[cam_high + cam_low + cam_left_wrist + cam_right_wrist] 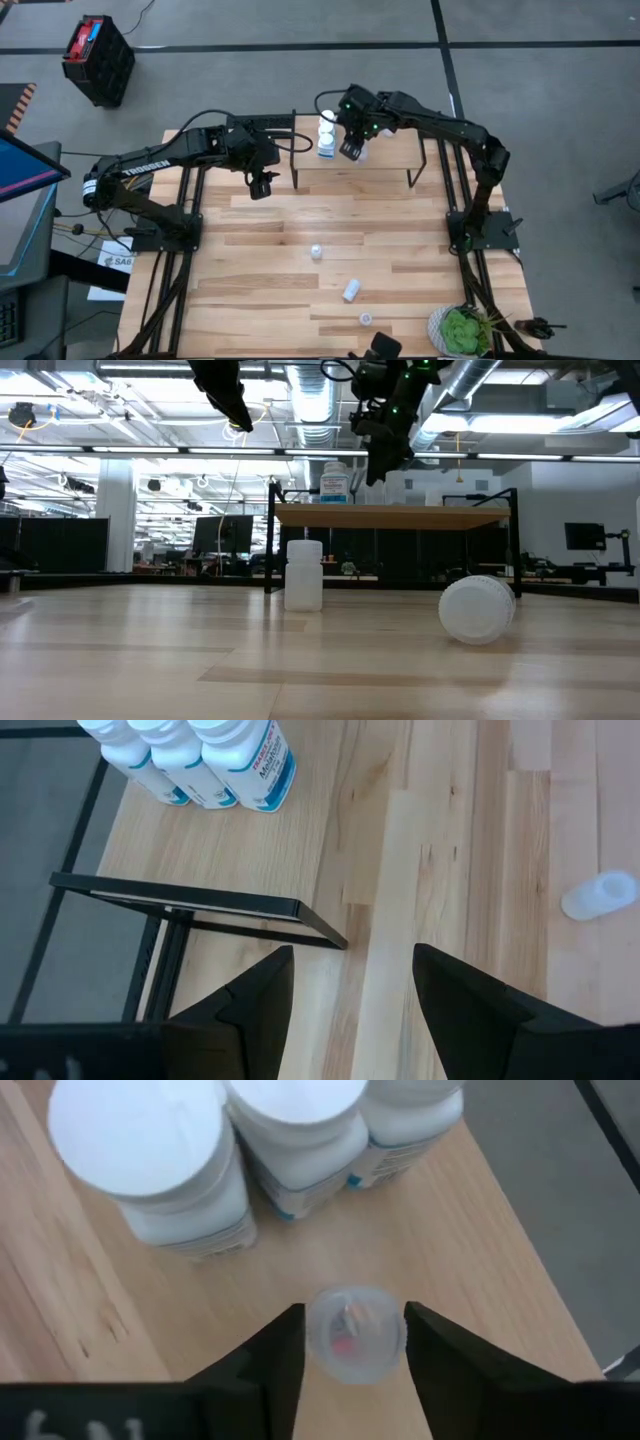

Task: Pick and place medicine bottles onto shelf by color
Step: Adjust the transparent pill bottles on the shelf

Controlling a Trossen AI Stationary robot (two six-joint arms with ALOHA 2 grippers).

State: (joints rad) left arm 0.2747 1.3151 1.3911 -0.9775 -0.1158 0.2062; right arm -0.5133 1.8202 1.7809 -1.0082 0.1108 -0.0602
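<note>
You see white cylindrical plastic bottles with blue-printed labels (pixel 240 765) on the pale wooden, black-legged shelf (pixel 230 850). A translucent clear small bottle (pixel 354 1332) shows red inside.

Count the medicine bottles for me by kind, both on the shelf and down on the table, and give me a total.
White bottles with blue labels, on the shelf: 3
Small clear bottles, on the shelf: 2
Plain whitish bottles, on the table: 3
Total: 8

Overhead cam looks straight down on the whole table (pixel 300 235), the low one sits at tabletop height facing the shelf (pixel 395 516) and room behind, and both wrist cams sit close, sharing that shelf's bottles (pixel 190 755).
</note>
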